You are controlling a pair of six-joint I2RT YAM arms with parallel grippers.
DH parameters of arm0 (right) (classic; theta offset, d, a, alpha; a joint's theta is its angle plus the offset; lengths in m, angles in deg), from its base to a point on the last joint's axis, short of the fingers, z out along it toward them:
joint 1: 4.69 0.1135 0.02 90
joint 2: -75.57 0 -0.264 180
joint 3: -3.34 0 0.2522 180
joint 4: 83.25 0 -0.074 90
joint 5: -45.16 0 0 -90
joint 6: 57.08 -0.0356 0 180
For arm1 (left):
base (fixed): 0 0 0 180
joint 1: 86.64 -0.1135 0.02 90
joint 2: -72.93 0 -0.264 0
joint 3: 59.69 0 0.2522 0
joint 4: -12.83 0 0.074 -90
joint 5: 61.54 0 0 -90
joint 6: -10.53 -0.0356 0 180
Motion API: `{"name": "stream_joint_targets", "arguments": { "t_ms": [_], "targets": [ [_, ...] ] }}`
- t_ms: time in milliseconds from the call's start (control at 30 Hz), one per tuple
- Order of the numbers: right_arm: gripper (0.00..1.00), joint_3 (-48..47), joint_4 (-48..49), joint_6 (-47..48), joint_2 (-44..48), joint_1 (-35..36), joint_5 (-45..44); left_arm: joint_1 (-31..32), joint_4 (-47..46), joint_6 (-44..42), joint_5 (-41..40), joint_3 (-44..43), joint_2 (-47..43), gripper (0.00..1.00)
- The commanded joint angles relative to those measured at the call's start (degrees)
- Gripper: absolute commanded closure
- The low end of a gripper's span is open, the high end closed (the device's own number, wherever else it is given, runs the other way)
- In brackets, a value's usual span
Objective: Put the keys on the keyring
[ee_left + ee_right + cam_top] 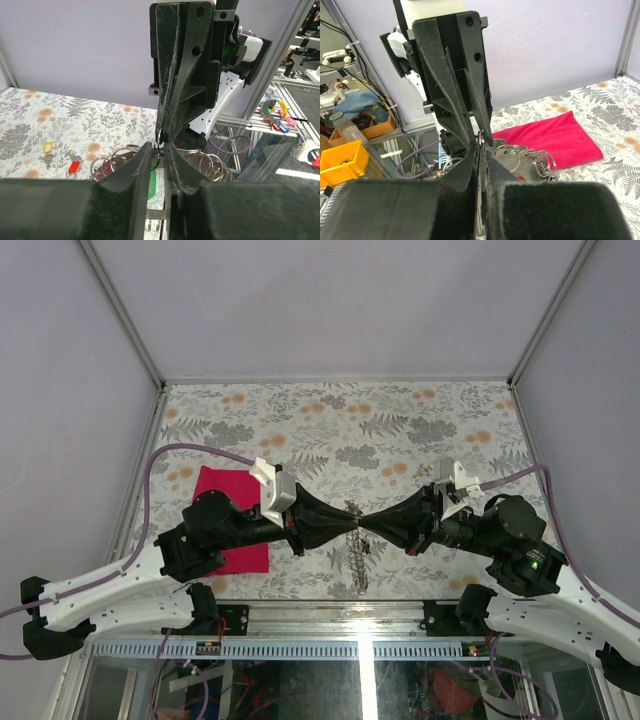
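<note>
Floral table (420,430) between pale walls (330,300); left gripper (159,152) barely parted, right gripper (481,149) clamped on keyring (358,560).

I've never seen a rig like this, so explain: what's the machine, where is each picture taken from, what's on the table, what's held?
Two robot arms are bolted at a table's near edge. One picture looks down from above; the other two come from a camera on each wrist. The left tool and right tool meet tip to tip over the table. On it lie a magenta cloth, a yellow key and a red key; a silver chain with metal rings runs beneath the tools. The right tool is shut; a thin dark ring sits between the left tool's fingers, whether gripped I cannot tell.
</note>
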Motion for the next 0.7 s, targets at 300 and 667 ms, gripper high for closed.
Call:
{"name": "stream_joint_targets", "arguments": {
  "t_ms": [300,667],
  "targets": [
    [0.98,-0.62,4.96,2.53,1.32,0.03,-0.45,0.46,3.37,-0.95,0.11,-1.63,0.19,1.0],
    [0.65,-4.27,-12.09,17.84,1.06,0.05,3.39,0.44,40.87,-14.8,4.51,-22.27,9.01,1.0]
  ]
}}
